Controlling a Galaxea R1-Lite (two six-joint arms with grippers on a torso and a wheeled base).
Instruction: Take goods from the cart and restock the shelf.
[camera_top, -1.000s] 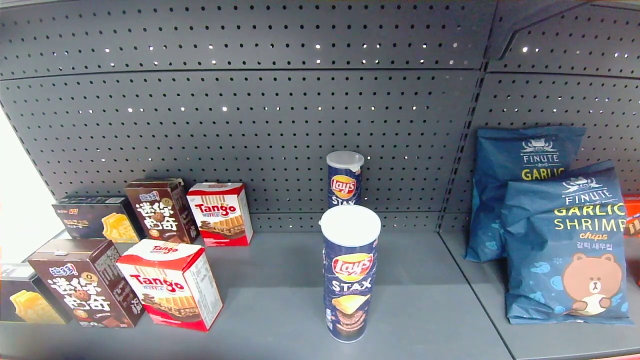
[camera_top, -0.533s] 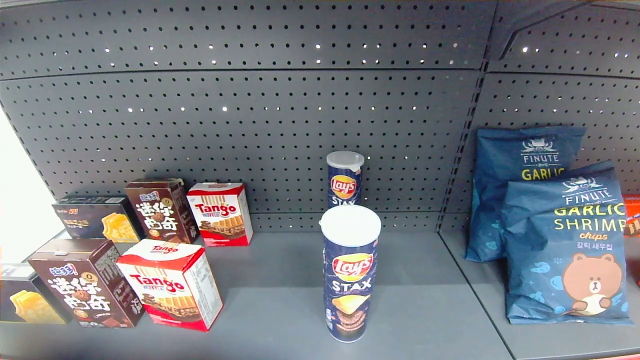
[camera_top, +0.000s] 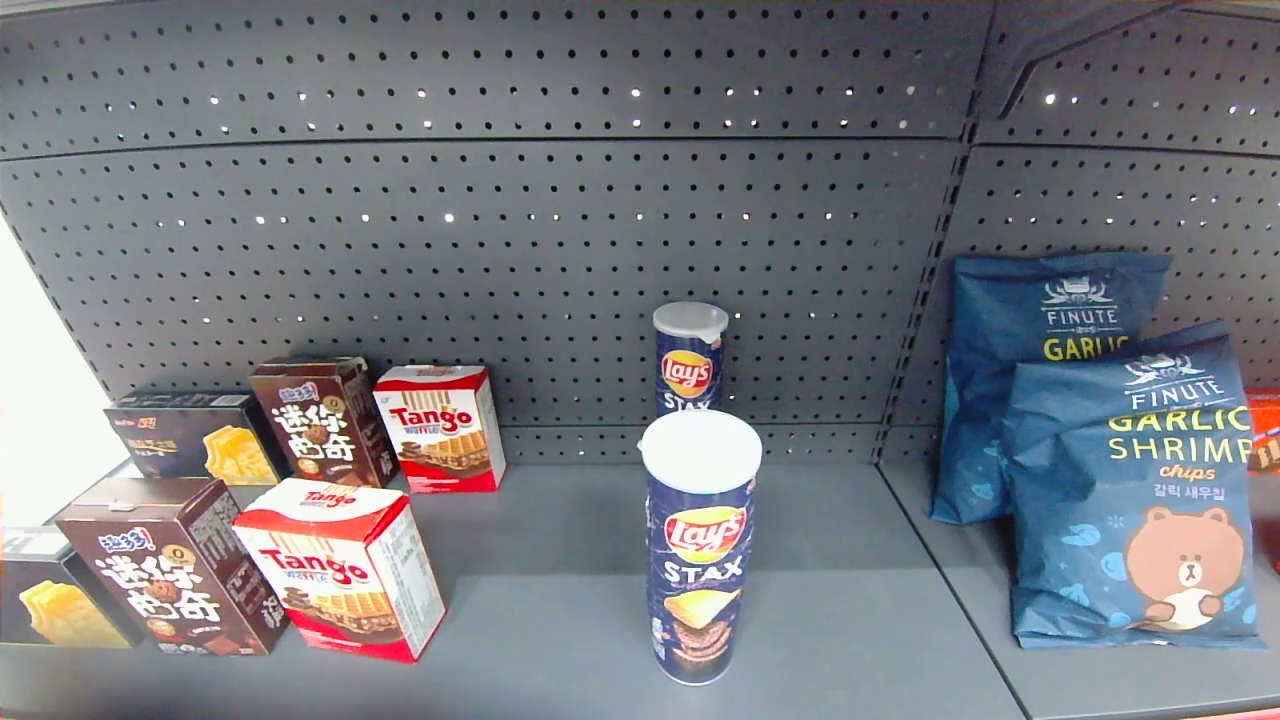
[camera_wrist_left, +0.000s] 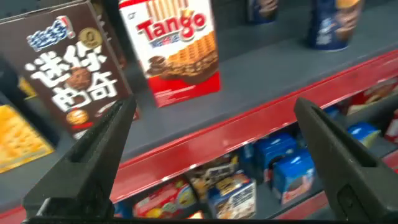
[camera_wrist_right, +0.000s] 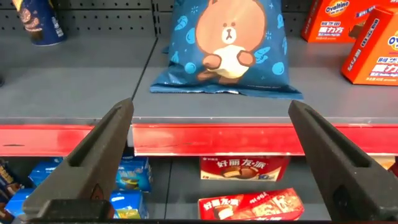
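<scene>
On the grey shelf (camera_top: 560, 590) two dark blue chip cans stand in a row, the front can (camera_top: 699, 545) ahead of the back can (camera_top: 689, 358). Snack boxes sit at the left: a red-and-white wafer box (camera_top: 345, 566) and a brown biscuit box (camera_top: 175, 565) in front. Two blue shrimp-chip bags (camera_top: 1130, 500) lean at the right. My left gripper (camera_wrist_left: 214, 106) is open in front of the shelf's red edge (camera_wrist_left: 205, 140), facing the wafer box (camera_wrist_left: 177, 53). My right gripper (camera_wrist_right: 211, 104) is open before the bear-printed bag (camera_wrist_right: 227, 43). Neither holds anything.
A perforated back panel (camera_top: 560, 250) closes the shelf behind. Orange boxes (camera_wrist_right: 367, 37) stand right of the bags. A lower shelf holds more goods (camera_wrist_right: 245, 168). Free room lies between the wafer boxes and the cans, and between the cans and the bags.
</scene>
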